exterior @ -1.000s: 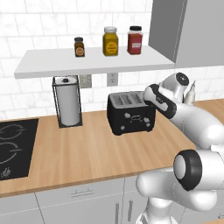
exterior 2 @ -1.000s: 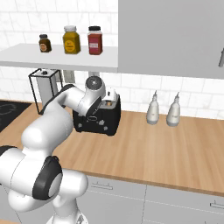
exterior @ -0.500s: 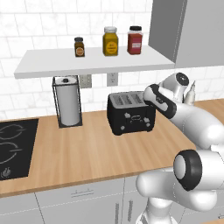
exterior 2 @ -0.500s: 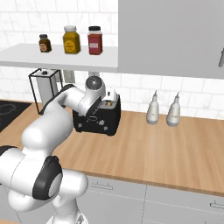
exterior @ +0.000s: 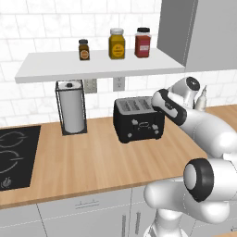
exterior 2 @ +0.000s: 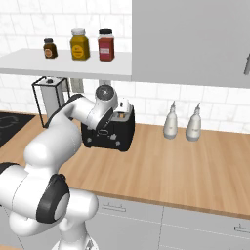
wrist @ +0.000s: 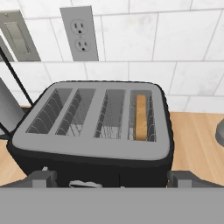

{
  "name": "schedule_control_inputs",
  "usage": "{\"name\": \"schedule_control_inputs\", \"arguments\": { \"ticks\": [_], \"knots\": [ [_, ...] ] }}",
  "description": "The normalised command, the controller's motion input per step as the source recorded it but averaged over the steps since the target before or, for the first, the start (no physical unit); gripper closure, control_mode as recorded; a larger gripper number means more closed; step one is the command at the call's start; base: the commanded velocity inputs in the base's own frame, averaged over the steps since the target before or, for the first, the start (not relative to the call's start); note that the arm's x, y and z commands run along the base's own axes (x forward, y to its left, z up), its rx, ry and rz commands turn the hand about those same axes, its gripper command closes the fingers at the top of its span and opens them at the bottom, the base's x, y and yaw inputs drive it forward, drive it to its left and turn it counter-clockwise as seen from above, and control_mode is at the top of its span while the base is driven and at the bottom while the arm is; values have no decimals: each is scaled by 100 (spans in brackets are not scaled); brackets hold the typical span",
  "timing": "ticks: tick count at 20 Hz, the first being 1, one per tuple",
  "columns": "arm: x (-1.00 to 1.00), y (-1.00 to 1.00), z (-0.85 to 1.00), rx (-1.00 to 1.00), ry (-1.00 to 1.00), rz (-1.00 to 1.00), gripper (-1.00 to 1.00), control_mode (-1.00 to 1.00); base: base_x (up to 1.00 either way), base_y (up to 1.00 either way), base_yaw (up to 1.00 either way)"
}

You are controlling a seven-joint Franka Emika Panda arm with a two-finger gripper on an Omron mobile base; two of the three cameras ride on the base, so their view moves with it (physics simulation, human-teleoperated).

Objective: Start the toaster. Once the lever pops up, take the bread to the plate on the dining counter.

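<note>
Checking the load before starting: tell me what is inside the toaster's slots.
The toaster has four slots. One slice of bread stands on edge in the slot at the right of the hand view; the other three show bare wire racks. The bread's lower part is hidden down in the slot.

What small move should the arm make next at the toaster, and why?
Probably ease the open pincer down the front of the toaster to find its lever. The bread sits low in the rightmost slot, and the pincer hovers above the front edge, its fingertips spread wide and empty. The lever itself is hidden from here, so go slowly.
</note>
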Motion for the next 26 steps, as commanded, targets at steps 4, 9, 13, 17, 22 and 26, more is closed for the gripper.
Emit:
{"name": "schedule_control_inputs", "arguments": {
  "ticks": [4,9,13,17,22,26],
  "knots": [
    [0,0,0,0,0,0,-100,-100,0,0,0],
    [0,0,0,0,0,0,-100,-100,0,0,0],
    [0,0,0,0,0,0,-100,-100,0,0,0],
    [0,0,0,0,0,0,-100,-100,0,0,0],
    [0,0,0,0,0,0,-100,-100,0,0,0],
    [0,0,0,0,0,0,-100,-100,0,0,0]
  ]
}}
